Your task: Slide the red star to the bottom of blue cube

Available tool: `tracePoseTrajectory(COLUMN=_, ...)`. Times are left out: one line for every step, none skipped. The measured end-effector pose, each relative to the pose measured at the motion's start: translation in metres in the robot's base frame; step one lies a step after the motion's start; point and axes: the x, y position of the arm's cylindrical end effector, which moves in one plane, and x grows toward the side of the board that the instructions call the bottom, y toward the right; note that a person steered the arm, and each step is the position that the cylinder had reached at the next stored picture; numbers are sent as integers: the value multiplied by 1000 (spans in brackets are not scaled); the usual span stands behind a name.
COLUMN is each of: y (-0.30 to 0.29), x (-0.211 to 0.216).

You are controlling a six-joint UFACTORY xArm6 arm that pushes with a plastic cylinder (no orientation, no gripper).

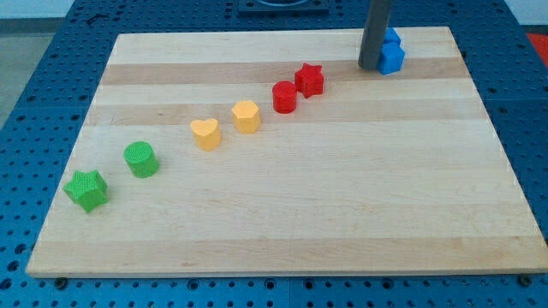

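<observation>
the bench (282, 214), a pale wooden board, fills most of the view and carries every block; there are no containers here, so nothing is held in anything. the dark rod comes down at the view's top right, and my tip (369, 68) rests just left of the blue blocks. there is no end effector to be wide or narrow, only the bare rod, holding nothing.

the blue cube (392, 57) sits near the board's top edge with a second blue block (391, 36) behind it, shape unclear. the red star (309, 79) lies to the view's left of the tip, touching or just beside the red cylinder (284, 97).

to do this well, i judge the tip should circle to the star's left side without nudging the cylinder, then push rightward, steering it to stop just below the cube.
</observation>
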Motion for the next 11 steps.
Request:
tracePoseTrajectory(y=-35, x=0)
tracePoseTrajectory(y=-80, x=3)
tracePoseTrajectory(y=-116, x=18)
tracePoseTrajectory(y=-151, x=33)
tracePoseTrajectory(y=-190, x=42)
tracePoseTrajectory(y=-210, x=63)
tracePoseTrajectory(y=-193, x=80)
tracePoseTrajectory(y=-152, x=68)
tracePoseTrajectory(y=-134, x=58)
tracePoseTrajectory(y=-165, x=58)
tracePoseTrajectory(y=-186, x=50)
